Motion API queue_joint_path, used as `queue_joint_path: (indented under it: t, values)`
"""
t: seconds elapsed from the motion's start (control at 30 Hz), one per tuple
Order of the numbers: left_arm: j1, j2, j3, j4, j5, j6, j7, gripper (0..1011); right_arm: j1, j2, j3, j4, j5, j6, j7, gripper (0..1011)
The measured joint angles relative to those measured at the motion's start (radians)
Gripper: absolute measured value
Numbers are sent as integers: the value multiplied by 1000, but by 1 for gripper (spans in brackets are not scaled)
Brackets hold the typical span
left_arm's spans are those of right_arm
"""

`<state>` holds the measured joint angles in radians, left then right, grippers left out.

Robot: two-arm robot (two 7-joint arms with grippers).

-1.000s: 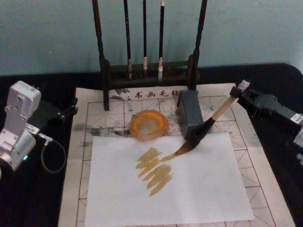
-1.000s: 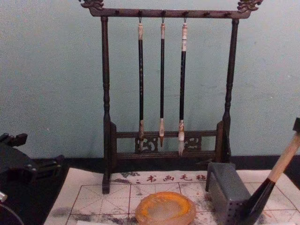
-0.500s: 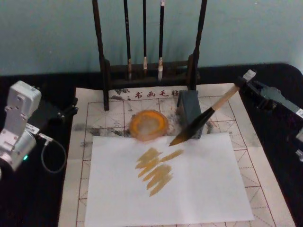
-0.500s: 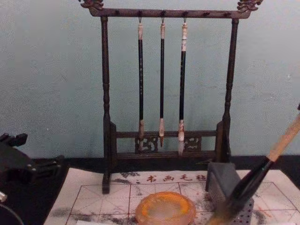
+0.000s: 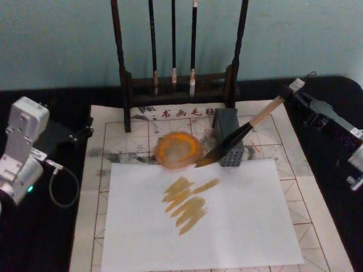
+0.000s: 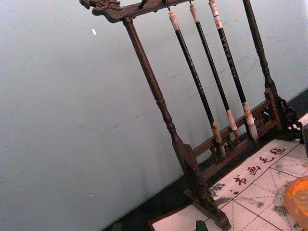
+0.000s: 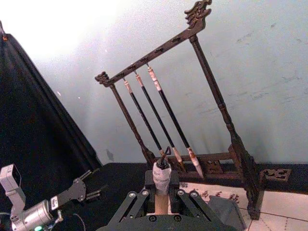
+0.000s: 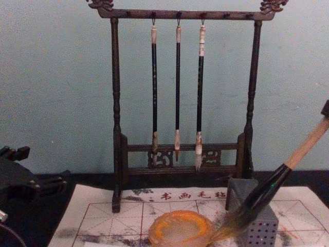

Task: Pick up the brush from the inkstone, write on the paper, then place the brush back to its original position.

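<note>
Smearing looks like the main hazard: the brush [image 5: 238, 136] slants down with its loaded bristles low at the inkstone's [image 5: 178, 151] right rim, above the far edge of the plain white sheet [image 5: 238, 226], and I cannot tell whether the tip clears the surface. If it travels toward the inkstone too low, it could drag a stray mark beyond the ochre strokes that lie on that sheet on the near side of the inkstone, or catch the rim and shove the shallow dish across the red-gridded paper [image 5: 113, 133] beneath it. The shaft also crosses the grey perforated block [image 5: 229, 141] standing just right of the inkstone, so dropping the handle early could knock it. Holding only the very end of a long handle probably lets the tip sway, and a careless release may leave the brush rolling off the rim. The right end effector [image 5: 292, 90] sits well right of the inkstone and farther back, clamped on the white-wrapped top of the handle [image 7: 162, 175], its forearm stretching away over the black bench [image 5: 334, 226]. The left end effector [image 5: 86, 127] rests parked left of the inkstone, fingers apart around nothing. Behind the inkstone the rack [image 5: 122, 68] carries 3 thin brushes.
</note>
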<state>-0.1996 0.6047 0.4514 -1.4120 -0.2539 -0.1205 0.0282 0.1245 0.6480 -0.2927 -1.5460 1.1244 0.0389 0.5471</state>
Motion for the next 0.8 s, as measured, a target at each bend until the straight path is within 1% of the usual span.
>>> queue_joint_path:
  t: [0.17,0.43,0.57,0.8]
  values:
    - [0,0,0,0,0,0,0,1001,9,-12,-4,12,23,2,2,181]
    - [0,0,0,0,0,0,0,1001,37,-48,-11,53,77,15,-5,181]
    - [0,0,0,0,0,0,0,1001,64,-76,-23,90,106,22,-20,181]
    - [0,0,0,0,0,0,0,1001,110,-122,-46,157,132,26,-39,181]
